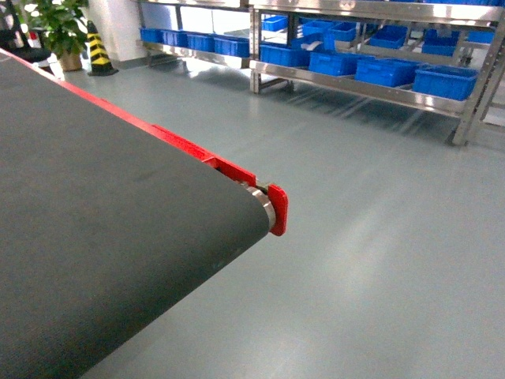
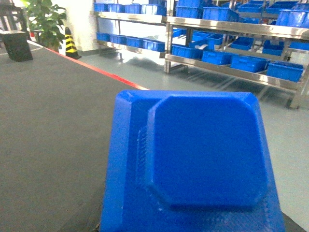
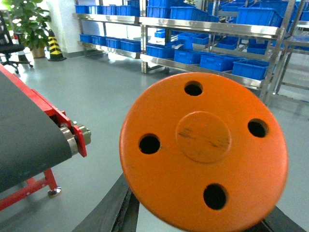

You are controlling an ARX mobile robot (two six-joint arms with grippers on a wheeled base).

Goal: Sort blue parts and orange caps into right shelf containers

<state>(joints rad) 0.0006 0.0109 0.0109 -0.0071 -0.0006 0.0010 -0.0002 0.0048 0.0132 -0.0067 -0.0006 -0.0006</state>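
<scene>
A blue part (image 2: 193, 159), hard moulded plastic with chamfered corners, is filling the left wrist view above the dark conveyor belt (image 2: 53, 130); it is looking rigid, light and slick, best pinched across its flat edges. An orange cap (image 3: 203, 154), a stiff four-holed disc, is blocking the right wrist view. Both are sitting right at their end effectors, and both are most likely held. Blue containers (image 1: 446, 80) are waiting on the shelf (image 1: 355, 85).

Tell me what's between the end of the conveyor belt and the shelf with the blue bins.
Only bare grey floor separates the conveyor belt from the shelf, per the head view.
</scene>
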